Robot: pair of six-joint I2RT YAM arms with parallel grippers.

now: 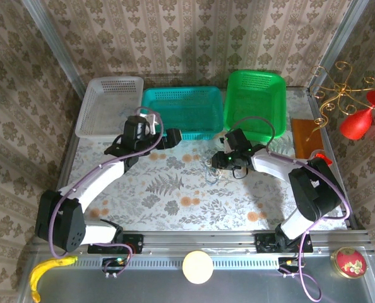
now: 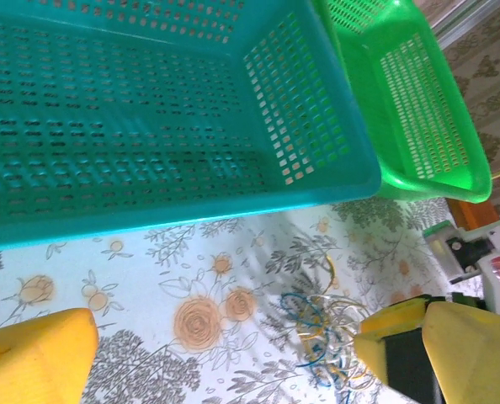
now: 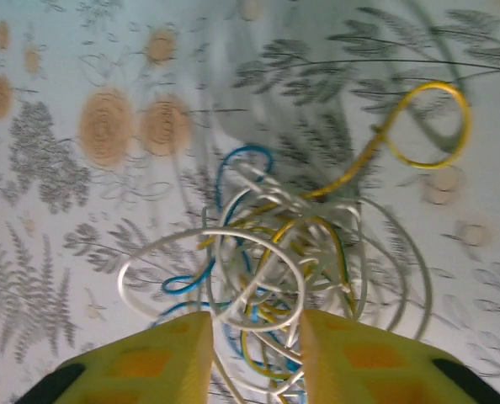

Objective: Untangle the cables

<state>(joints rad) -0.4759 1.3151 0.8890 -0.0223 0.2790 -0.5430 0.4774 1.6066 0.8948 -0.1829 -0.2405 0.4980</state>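
Right of centre on the table (image 1: 175, 202), about midway between near and far edges: the cables (image 1: 214, 169) lie as one loose clump, blue, whitish and yellow strands looped through each other.

Right gripper (image 1: 226, 163) sits at the clump, reaching in from the table's right edge toward the left. Wrist view: pads (image 3: 157, 362) stand partway apart with a clear gap. Several white, blue and yellow strands run through that gap. The strands are far thinner than the gap, so nothing looks pinched.

Key relation: the bulk of the tangle lies straight ahead of the right fingertips, its near fringe already between them. The clump is roughly round, with no clear long axis. The exception is one yellow loop (image 3: 427, 126) that trails out beyond the mass, ahead of the pads and off to one side.

Farther back, toward the far edge: left gripper (image 2: 220, 341) is spread fully wide and holds nothing. It hangs just in front of the teal basket (image 2: 191, 220), with the green basket (image 2: 435, 187) beside that. The clump lies ahead of it, nearer one pad than the other and well apart from both.

Judgement: right arm is much the nearer. Any pull would draw strands toward the right edge, and the left arm would have to come nearer to hold the rest.
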